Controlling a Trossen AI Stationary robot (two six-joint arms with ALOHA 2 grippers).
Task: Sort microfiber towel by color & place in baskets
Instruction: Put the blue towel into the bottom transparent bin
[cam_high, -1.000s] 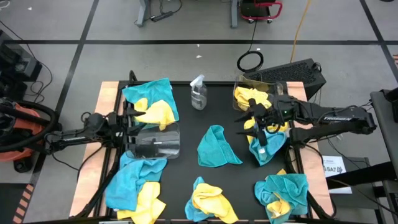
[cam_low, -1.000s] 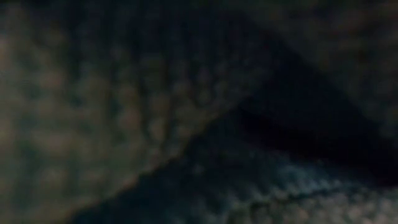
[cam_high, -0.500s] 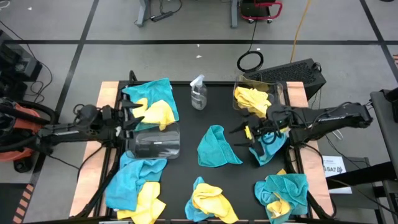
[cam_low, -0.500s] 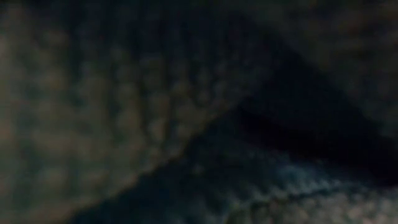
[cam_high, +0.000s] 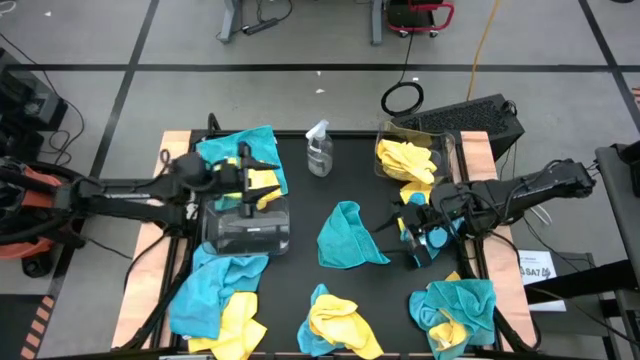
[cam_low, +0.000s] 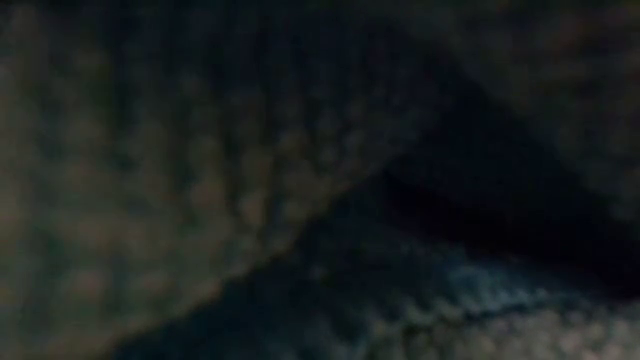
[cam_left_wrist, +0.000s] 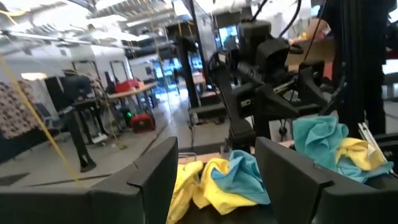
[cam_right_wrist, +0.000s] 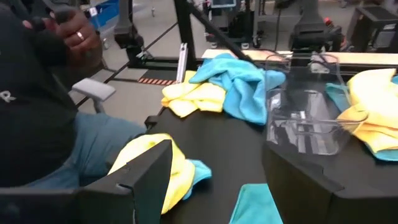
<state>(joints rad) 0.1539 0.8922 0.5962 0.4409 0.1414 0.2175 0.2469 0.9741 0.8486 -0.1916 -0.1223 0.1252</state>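
Your right gripper (cam_high: 413, 238) hangs spread over the teal towel (cam_high: 440, 232) at three o'clock; it's limp, so pinch a raised fold; left gripper (cam_high: 245, 188) released too.

The high view is evenly lit from overhead, and only faint shadows are cast. The low view is rendered dark and blurred throughout. In the left wrist view, glare is seen from ceiling lights toward 11 o'clock.
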